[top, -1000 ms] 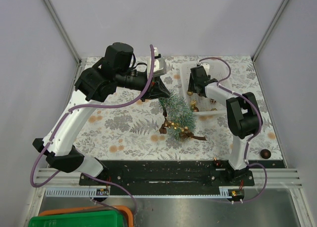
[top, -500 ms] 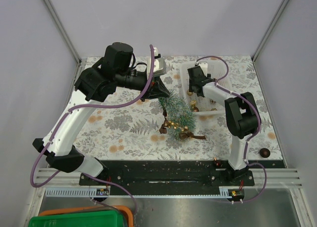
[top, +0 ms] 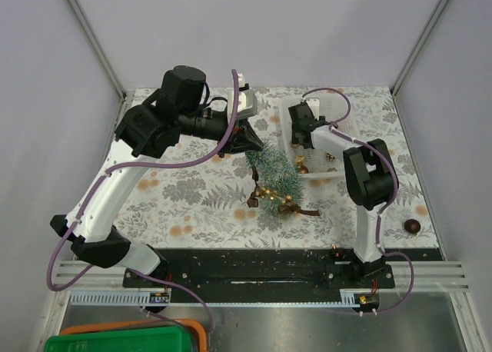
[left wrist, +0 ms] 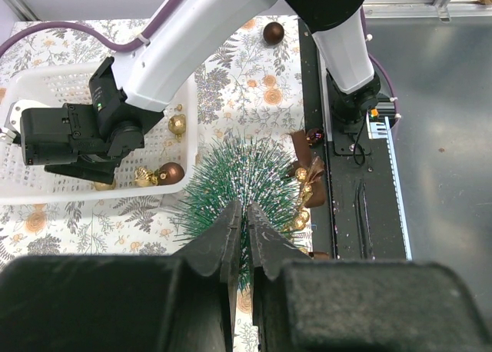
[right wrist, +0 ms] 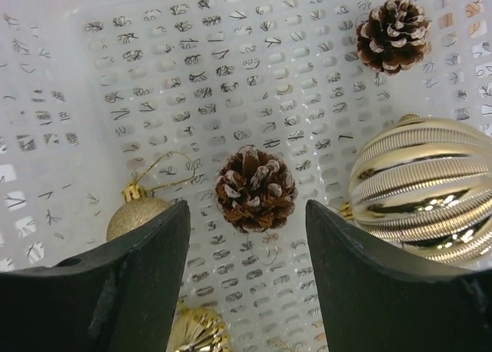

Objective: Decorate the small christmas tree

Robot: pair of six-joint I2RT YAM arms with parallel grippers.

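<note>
The small christmas tree [top: 275, 179] sits at the middle of the top view on the leaf-print desk [top: 192, 198]. It is tilted, with its long axis running from the tip at upper left to the base at lower right. Gold beads and a brown ribbon already hang low on it.

The left gripper [top: 250, 142] meets the tip. In the left wrist view its jaws are drawn nearly together on the topmost bristles, apparently pinching the tree to steady it.

Just right of the tree is the white basket [top: 327, 177] of ornaments. The right gripper [top: 298, 127] hangs inside it, jaws well apart and empty. In the right wrist view a frosted pinecone [right wrist: 255, 189] lies on the basket floor midway between those jaws, straight ahead of them. A ribbed gold bauble [right wrist: 423, 187] lies close beside the right-hand jaw and a small glitter ball [right wrist: 137, 217] by the left-hand one.

Judgement: the right arm is the nearer to the pinecone and is placed to descend on it. The bauble leaves little room on that side.
</note>
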